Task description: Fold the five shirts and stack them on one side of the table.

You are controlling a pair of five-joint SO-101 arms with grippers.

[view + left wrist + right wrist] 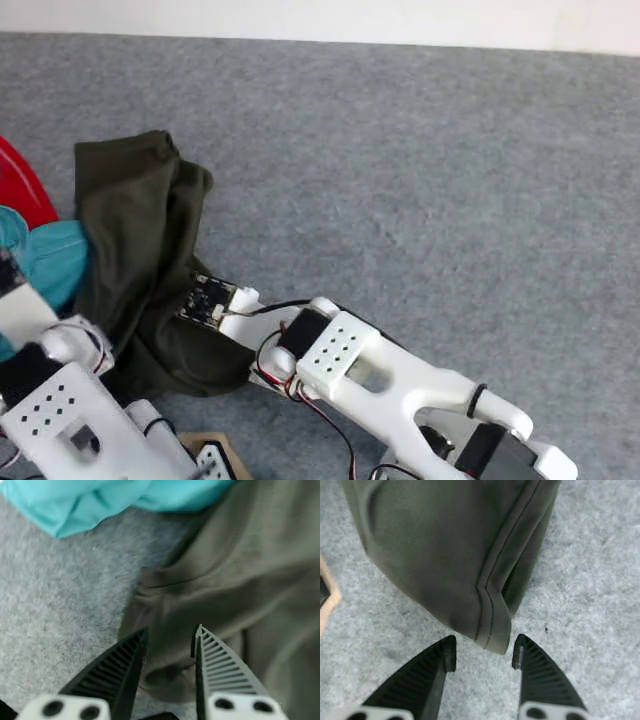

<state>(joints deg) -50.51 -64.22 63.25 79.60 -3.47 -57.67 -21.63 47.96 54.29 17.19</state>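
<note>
A dark olive shirt (pixel 140 250) lies crumpled at the left of the grey table, beside a teal shirt (pixel 50 262). My right gripper (pixel 484 652) is open just off the olive shirt's stitched corner (pixel 492 630), low over the table, with the corner's tip between the fingertips. My left gripper (pixel 171 635) is open above a folded edge of the olive shirt (pixel 225 595), with the teal shirt (pixel 100 500) just beyond. The right arm (pixel 340 355) comes in from the bottom right to the shirt's near edge. The left arm (pixel 50 405) stands at the bottom left.
A red item (pixel 20 190) shows at the far left edge, behind the teal shirt. A light wooden piece (pixel 215 455) sits at the front edge between the arms and shows as the wooden piece (pixel 327 597) beside the olive shirt. Grey carpet-like table surface (pixel 450 180) stretches to the right.
</note>
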